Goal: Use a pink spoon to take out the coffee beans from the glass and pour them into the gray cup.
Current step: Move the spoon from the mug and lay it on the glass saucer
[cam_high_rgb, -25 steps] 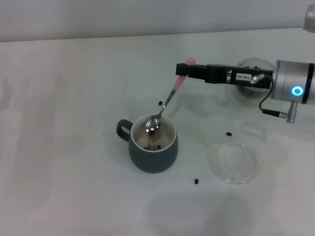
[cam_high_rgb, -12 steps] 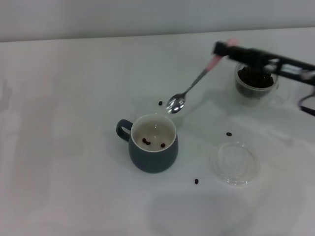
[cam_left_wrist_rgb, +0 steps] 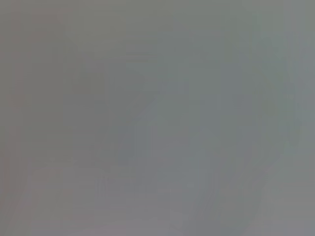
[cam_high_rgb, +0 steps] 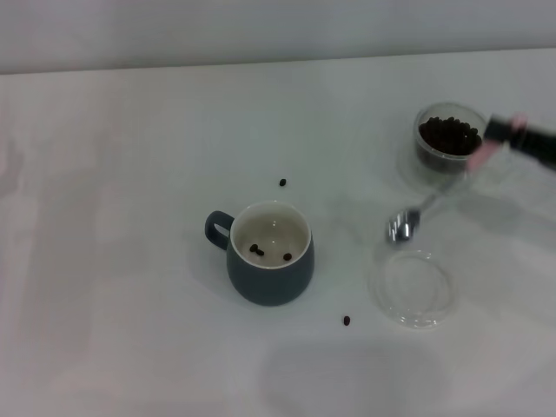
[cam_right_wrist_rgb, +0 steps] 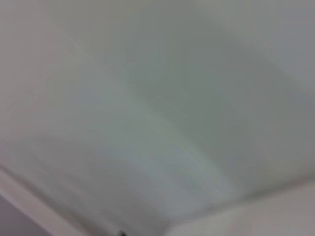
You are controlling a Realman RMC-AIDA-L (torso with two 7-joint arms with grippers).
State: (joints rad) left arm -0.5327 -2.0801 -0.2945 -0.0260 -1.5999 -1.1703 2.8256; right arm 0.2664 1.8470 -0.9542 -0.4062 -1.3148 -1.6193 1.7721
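The gray cup [cam_high_rgb: 270,254] stands mid-table with three coffee beans [cam_high_rgb: 258,250] on its cream bottom. The glass [cam_high_rgb: 449,144] stands at the right, full of dark beans. My right gripper [cam_high_rgb: 512,132] is at the right edge, just right of the glass, shut on the pale pink handle of the pink spoon [cam_high_rgb: 437,193]. The spoon slants down to the left, and its shiny bowl [cam_high_rgb: 400,228] hangs between the glass and the flat dish. The left gripper is out of view.
A flat clear glass dish [cam_high_rgb: 413,287] lies right of the cup. Loose beans lie on the white table behind the cup [cam_high_rgb: 283,182] and in front of it [cam_high_rgb: 347,321]. Both wrist views show only blurred pale surface.
The right gripper has swung the spoon from over the cup to the right. The spoon bowl now hangs near the dish. Three beans lie in the cup.
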